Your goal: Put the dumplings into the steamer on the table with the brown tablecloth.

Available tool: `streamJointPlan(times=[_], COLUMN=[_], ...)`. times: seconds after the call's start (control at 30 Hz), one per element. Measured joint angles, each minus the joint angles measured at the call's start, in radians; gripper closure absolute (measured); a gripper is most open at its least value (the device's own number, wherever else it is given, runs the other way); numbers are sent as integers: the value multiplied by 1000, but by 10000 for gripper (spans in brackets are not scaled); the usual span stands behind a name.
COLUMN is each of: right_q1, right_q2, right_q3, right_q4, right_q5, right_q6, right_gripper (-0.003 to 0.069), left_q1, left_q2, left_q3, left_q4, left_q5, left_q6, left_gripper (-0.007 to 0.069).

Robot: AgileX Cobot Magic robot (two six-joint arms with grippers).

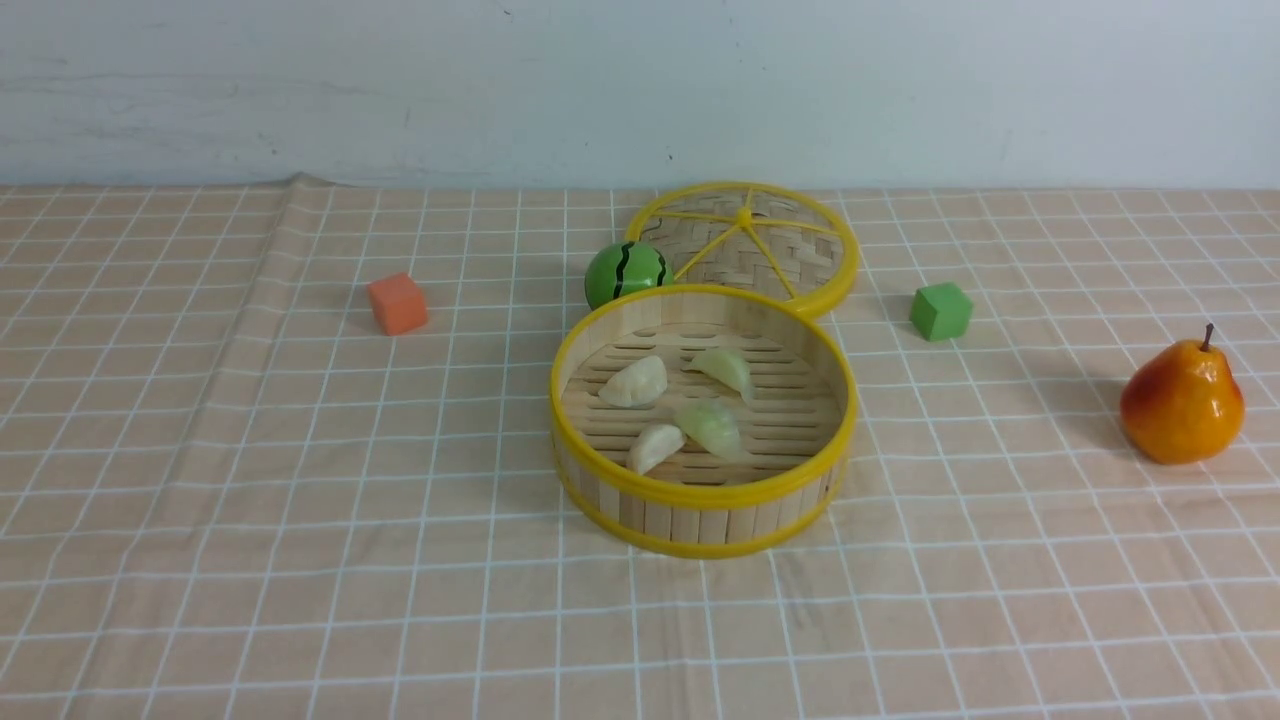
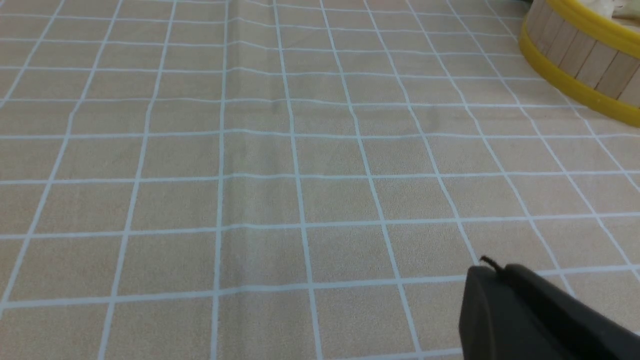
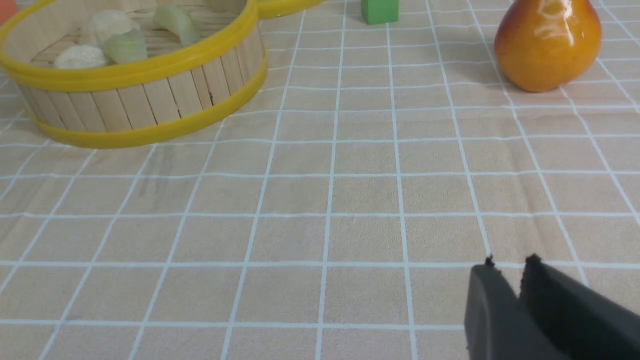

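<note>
The steamer [image 1: 700, 495] stands mid-table on the brown tablecloth [image 1: 300, 520]. On its slatted floor lie two cream-white dumplings [image 1: 634, 383] [image 1: 655, 446] and two pale green dumplings [image 1: 722, 367] [image 1: 710, 425]. Neither arm shows in the front view. In the left wrist view, my left gripper [image 2: 492, 267] hangs shut and empty over bare cloth, with the steamer wall [image 2: 580, 55] well off to one side. In the right wrist view, my right gripper [image 3: 510, 262] hovers over the cloth away from the steamer [image 3: 150, 100], its jaws a narrow crack apart with nothing between them.
The woven lid [image 1: 760, 245] lies behind the steamer, beside a green striped ball [image 1: 626, 272]. An orange cube [image 1: 397, 303] sits at the back left and a green cube [image 1: 940, 311] at the back right. A pear [image 1: 1182, 400] stands at the far right.
</note>
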Motion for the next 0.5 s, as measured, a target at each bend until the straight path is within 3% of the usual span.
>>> streamJointPlan(times=[0.5], right_q1=[0], right_q2=[0], right_q3=[0], right_q4=[0], right_q5=[0], right_q6=[0], right_gripper=[545], left_q1=[0], left_q2=[0], left_q3=[0], left_q4=[0], left_q5=[0], left_q6=[0], left_gripper=[606])
